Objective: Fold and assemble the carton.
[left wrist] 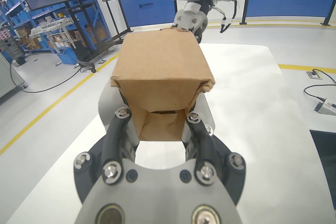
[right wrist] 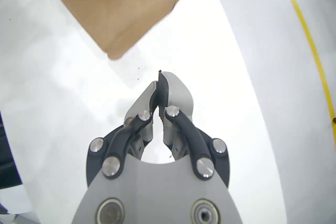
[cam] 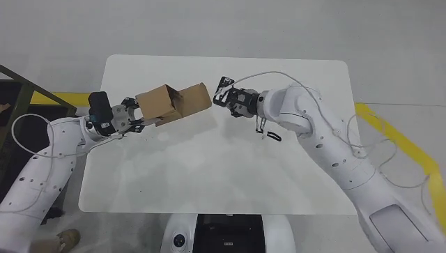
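Mid-assembly: my left fingers (left wrist: 203, 114) clamp one end of the brown carton (cam: 174, 103), held above the table (cam: 209, 176); my right fingers (right wrist: 178, 93), pressed together and empty, hover just beside its far end. Next, I judge, they must push that end's flaps inward.

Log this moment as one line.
carton: in left gripper | left gripper: part-open, gripping carton | right gripper: shut, empty, apart from carton
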